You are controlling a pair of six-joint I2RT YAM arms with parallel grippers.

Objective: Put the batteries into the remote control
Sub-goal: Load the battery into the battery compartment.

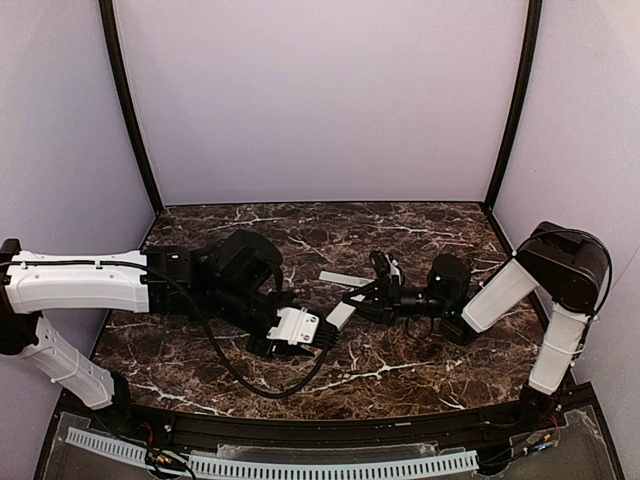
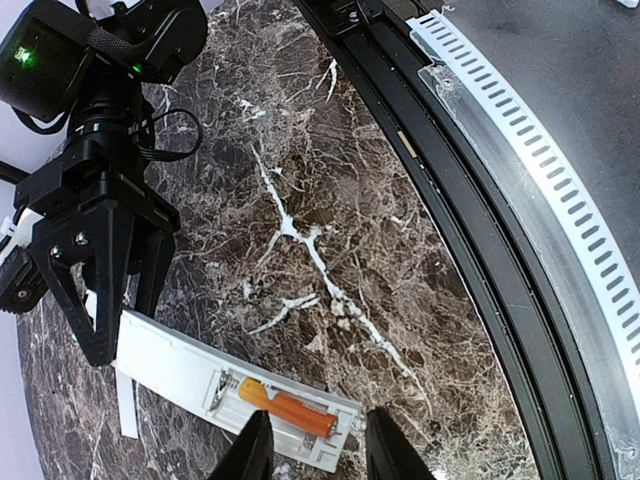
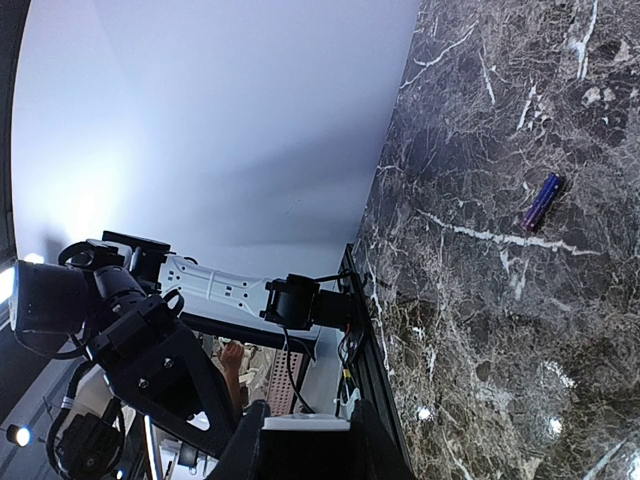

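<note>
dark marble bench (image 1: 420, 370). r fingers (image 2: 88, 312) clenched on far end of white remote (image 2: 190, 365); l fingers (image 2: 255, 455) astride its near end, grip can't tell. red-orange batt (image 2: 290, 408) sits in the recess; purple batt (image 3: 540, 202) lies loose on bench.

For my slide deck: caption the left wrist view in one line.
Orange battery seated in the remote control; right hand grips one end, left hand straddles the other.
</note>
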